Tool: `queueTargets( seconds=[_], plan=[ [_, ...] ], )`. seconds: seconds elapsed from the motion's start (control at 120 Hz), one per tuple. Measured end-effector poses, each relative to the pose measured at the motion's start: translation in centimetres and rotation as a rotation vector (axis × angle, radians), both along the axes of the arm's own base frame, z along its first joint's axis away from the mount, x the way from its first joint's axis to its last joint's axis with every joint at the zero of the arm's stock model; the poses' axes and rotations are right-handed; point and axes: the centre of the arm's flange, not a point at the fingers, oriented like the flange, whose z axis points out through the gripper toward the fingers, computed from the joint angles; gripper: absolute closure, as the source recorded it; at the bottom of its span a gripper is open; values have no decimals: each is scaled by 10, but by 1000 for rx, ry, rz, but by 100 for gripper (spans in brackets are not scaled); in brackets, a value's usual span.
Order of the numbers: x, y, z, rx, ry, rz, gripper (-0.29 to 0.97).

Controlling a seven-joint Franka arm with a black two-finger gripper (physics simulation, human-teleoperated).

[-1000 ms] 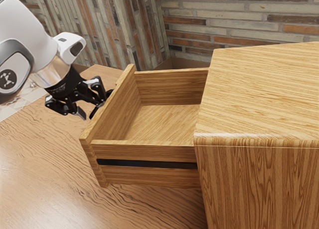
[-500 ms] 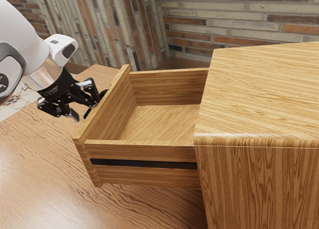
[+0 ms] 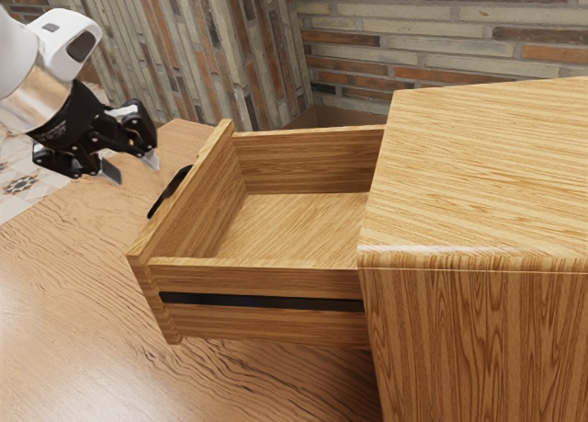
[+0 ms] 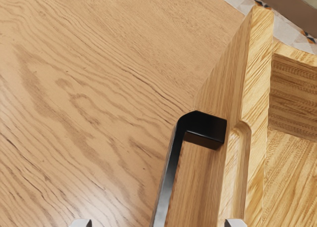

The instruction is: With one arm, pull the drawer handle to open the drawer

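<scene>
The wooden drawer (image 3: 266, 279) stands pulled far out of the cabinet (image 3: 478, 211), and its inside is bare. Its black bar handle (image 3: 168, 192) sits on the front panel, facing the exterior view's left. My gripper (image 3: 130, 165) hangs open, above and to the left of the handle, with a gap between them and nothing between its fingers. In the wrist view the handle (image 4: 171, 177) and the drawer's front panel (image 4: 233, 88) lie below my hand, and two grey fingertips (image 4: 79, 222) stand wide apart on either side of the bar.
The cabinet rests on a wooden tabletop (image 3: 73, 330) that runs to the exterior view's left and front. A brick wall (image 3: 413, 36) stands behind it. A tiled floor (image 3: 18, 183) shows past the table's left edge.
The drawer slid further out to the exterior view's left. My gripper then let go of the handle and drew back up and to the left.
</scene>
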Motion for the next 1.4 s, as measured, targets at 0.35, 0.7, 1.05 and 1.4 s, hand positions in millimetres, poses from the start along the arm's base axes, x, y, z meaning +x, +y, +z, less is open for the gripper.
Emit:
queueTargets(
  seconds=[0.35,0.7,1.05,1.4],
  plan=[
    [-4,-60,80,-210,121,149,10],
    [5,-106,42,-260,268,343,2],
    [8,-108,20,-304,297,501,0],
    [-10,-114,31,-327,301,578,0]
  ],
)
